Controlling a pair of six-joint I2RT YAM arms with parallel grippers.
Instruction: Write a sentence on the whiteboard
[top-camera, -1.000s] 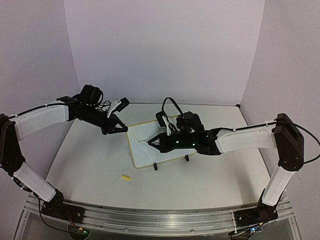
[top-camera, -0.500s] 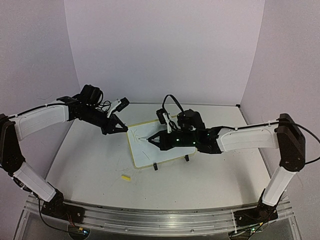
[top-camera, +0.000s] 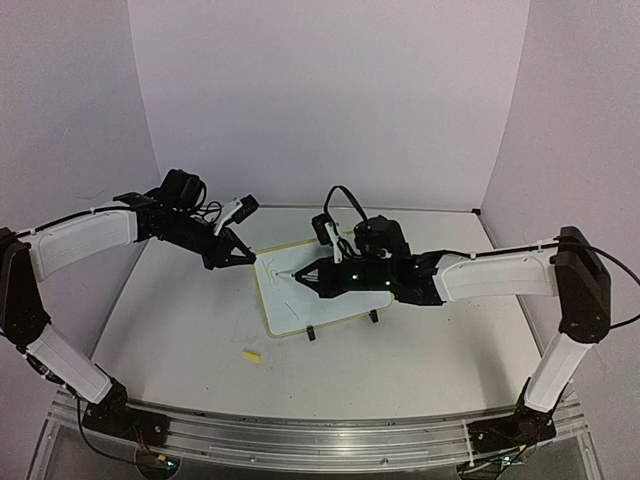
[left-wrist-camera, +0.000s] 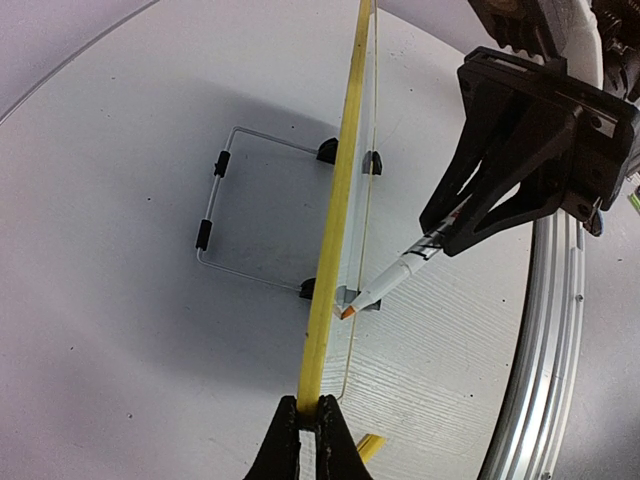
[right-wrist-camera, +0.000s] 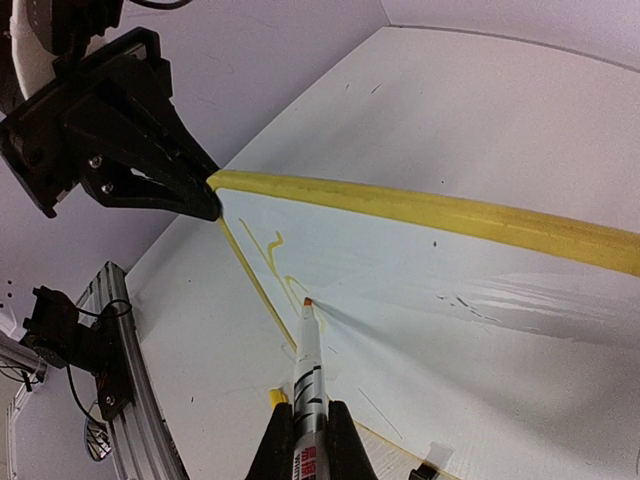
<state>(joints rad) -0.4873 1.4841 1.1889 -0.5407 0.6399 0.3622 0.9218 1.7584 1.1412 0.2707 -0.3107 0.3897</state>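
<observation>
The whiteboard (top-camera: 288, 312) stands tilted mid-table, its pale-yellow rim (left-wrist-camera: 340, 200) edge-on in the left wrist view. My left gripper (top-camera: 246, 259) is shut on the board's upper-left corner (right-wrist-camera: 222, 181), pinching the rim between its fingertips (left-wrist-camera: 308, 412). My right gripper (right-wrist-camera: 308, 428) is shut on a white marker (right-wrist-camera: 309, 365). The marker's orange tip (right-wrist-camera: 306, 302) is at the board's surface beside a few yellow strokes of the sentence (right-wrist-camera: 268, 250) near the left edge. In the top view the marker tip (top-camera: 291, 272) sits by the board's upper left.
A small yellow marker cap (top-camera: 252, 354) lies on the table in front of the board. Two black clip feet (top-camera: 312, 334) and a wire stand (left-wrist-camera: 214, 215) hold the board up. An aluminium rail (top-camera: 320, 435) runs along the near table edge.
My right gripper has carried the marker tip a little up and to the left across the board. The left arm and the board have not moved.
</observation>
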